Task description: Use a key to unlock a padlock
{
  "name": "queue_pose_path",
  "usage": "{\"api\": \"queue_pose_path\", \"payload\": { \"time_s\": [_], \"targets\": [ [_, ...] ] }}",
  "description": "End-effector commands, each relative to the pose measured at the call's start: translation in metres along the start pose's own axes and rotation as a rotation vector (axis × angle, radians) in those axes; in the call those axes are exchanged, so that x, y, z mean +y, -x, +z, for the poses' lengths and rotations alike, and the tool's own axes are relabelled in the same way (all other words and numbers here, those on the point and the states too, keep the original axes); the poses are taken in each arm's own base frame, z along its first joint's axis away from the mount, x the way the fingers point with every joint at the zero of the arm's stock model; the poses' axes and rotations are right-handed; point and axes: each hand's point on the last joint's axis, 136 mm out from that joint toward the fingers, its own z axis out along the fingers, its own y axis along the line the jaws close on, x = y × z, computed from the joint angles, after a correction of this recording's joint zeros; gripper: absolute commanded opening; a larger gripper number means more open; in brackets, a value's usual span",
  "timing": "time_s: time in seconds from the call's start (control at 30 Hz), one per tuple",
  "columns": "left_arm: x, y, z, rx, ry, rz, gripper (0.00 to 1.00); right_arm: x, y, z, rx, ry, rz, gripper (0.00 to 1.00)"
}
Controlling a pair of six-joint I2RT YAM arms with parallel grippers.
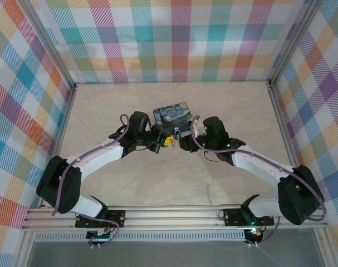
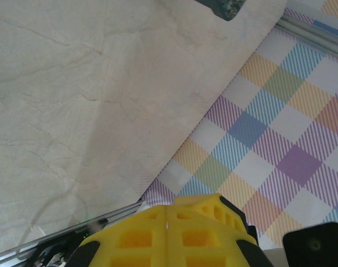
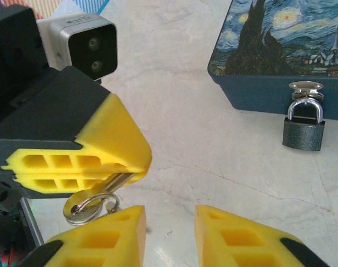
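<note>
— How many locks are there?
— One padlock (image 3: 304, 129), with a dark grey body and a silver shackle. It hangs from the hasp on the near wall of the tin (image 3: 280, 50). There's one tin as well, with a starry-night lid, sitting on the table (image 3: 213, 150).
— And keys?
— One key (image 3: 119, 179), on the near side of the tin and apart from the padlock. A key ring (image 3: 79, 208) dangles under it. The left fingers (image 3: 102, 158) are pressed tight together on the key.
— The other pair?
— The right fingers (image 3: 116, 239) stand partly apart and hold nothing. They're also on the near side of the tin, just beside the left pair.
— Anything in the way?
— Between the key and the padlock I see bare table. Plaid walls (image 1: 24, 100) stand well back around the tin.
</note>
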Motion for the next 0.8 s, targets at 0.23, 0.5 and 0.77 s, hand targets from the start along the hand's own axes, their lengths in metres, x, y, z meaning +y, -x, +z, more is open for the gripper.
{"api": "queue_pose_path", "payload": {
  "time_s": [0.23, 0.5, 0.77],
  "targets": [
    [-0.005, 0.006, -0.007, -0.032, 0.022, 0.063, 0.0, 0.038, 0.022, -0.003, 0.013, 0.177, 0.147, 0.41],
    [-0.006, 0.006, -0.004, -0.028, 0.053, 0.084, 0.0, 0.043, 0.008, -0.003, 0.078, 0.214, 0.076, 0.49],
    [-0.009, 0.006, -0.004, -0.028, 0.058, 0.088, 0.0, 0.041, 0.01, 0.003, 0.105, 0.195, 0.031, 0.5]
  ]
}}
